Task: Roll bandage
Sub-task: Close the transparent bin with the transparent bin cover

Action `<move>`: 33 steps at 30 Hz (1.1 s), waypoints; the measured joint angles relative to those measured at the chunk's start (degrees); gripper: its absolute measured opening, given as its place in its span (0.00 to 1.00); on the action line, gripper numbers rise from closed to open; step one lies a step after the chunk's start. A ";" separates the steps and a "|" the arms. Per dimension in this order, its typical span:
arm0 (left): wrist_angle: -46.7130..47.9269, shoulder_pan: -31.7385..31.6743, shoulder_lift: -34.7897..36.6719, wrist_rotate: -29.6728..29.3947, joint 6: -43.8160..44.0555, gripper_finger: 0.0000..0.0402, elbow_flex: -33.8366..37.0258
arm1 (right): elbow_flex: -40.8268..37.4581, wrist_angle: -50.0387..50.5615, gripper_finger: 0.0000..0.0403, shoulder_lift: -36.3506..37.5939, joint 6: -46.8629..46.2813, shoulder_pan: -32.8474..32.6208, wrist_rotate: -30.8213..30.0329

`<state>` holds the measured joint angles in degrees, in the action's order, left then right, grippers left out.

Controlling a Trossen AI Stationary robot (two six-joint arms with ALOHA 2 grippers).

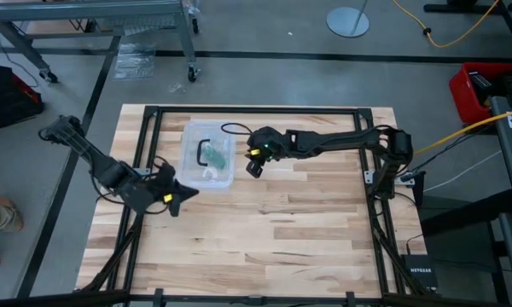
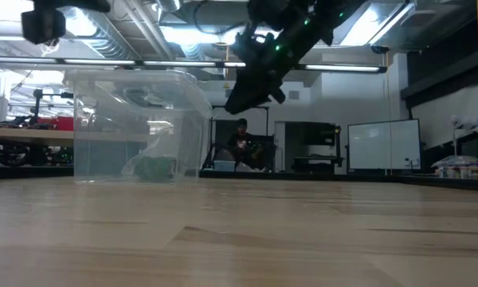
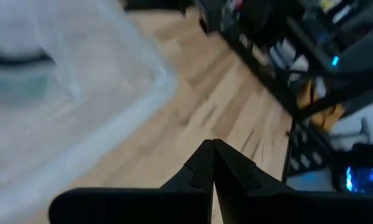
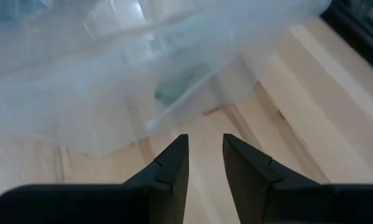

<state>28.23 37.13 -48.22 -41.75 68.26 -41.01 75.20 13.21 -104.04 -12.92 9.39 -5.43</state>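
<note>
1. The bandage (image 1: 215,156) lies inside a clear bin (image 1: 190,132) on the table (image 1: 307,222), a green bundle against the bin's right wall; in the low view it sits low on the bin floor (image 2: 154,168)
2. Its shape is hard to read through the plastic, so whether it is a flat band or a roll, and which way its long axis runs, cannot be told; in the high view the green patch looks slightly longer toward the table's far edge than across
3. A pale, crumpled piece lies just beside it in the bin, toward the near wall; what it is cannot be told
4. The right gripper (image 1: 254,162) hovers just outside the bin's right wall, above the table, with its fingers (image 4: 171,167) parted and nothing between them
5. From that gripper the bandage lies just across the wall, to the left in the high view; the right wrist view shows green through the plastic (image 4: 177,86) straight ahead
6. The right arm is clearly the nearer one, so a reach would likely have to go up over the rim and down
7. The left gripper (image 1: 177,194) is moving near the bin's front left corner, its fingers pressed together and empty
</note>
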 joint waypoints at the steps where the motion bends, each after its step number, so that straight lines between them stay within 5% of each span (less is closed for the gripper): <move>1: -0.36 -0.02 0.85 -1.20 -0.90 0.00 0.00 | 0.00 0.02 0.26 0.59 0.48 0.00 0.02; 9: -0.11 -0.09 6.39 -14.50 -9.74 0.00 0.00 | 0.00 -3.41 0.26 5.28 1.51 0.00 -2.51; 14: 2.73 -0.45 7.65 -21.43 -15.10 0.00 -0.02 | 0.04 -12.88 0.26 4.62 3.34 0.00 1.40; 24: 22.83 -3.61 6.73 -21.82 1.24 0.00 0.00 | 0.13 -13.79 0.26 1.62 2.97 0.00 2.04; 33: 23.34 -3.61 5.48 -20.87 3.71 0.00 2.51 | 0.09 -17.14 0.26 -3.15 2.05 0.00 3.00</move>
<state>51.57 33.52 -42.74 -62.63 71.97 -38.50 75.29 -3.92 -107.19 -10.87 9.39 -2.43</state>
